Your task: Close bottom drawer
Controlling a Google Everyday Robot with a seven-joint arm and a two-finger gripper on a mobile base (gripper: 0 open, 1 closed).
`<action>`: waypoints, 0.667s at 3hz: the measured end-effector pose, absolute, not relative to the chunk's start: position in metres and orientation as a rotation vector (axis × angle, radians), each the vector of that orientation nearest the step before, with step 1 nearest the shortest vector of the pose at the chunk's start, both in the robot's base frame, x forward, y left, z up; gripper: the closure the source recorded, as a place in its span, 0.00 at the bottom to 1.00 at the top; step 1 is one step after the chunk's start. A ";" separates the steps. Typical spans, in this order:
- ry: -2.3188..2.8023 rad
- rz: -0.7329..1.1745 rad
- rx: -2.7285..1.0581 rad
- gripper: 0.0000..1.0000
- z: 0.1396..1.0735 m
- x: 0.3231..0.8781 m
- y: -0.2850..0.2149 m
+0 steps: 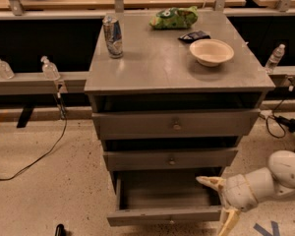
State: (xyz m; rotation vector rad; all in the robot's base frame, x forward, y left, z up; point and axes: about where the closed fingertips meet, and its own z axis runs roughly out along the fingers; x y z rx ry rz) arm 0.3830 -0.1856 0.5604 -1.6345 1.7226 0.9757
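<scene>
Gripper (218, 201) — fingers spread, nothing grasped — is held at the right front corner of the bottom drawer (162, 215), found pulled out just left of it, seemingly positioned for a push inward.

No lettering can be read anywhere. On the desk (157, 68), the can (113, 36) at 11 o'clock bears print too blurred to read, as do the green bag (173, 17) at 12 o'clock and the dark packet (194, 35) at 1 o'clock. On the floor (29, 200) at 5 o'clock, the blue marks (264, 228) form no clear character. The gripper (217, 204), jaws spread, sits at 4 o'clock by the right end of the open bottom drawer (162, 216).
</scene>
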 end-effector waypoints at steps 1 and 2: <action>1.735 1.002 -1.719 0.00 0.498 0.392 -0.183; 1.735 1.002 -1.718 0.00 0.499 0.392 -0.183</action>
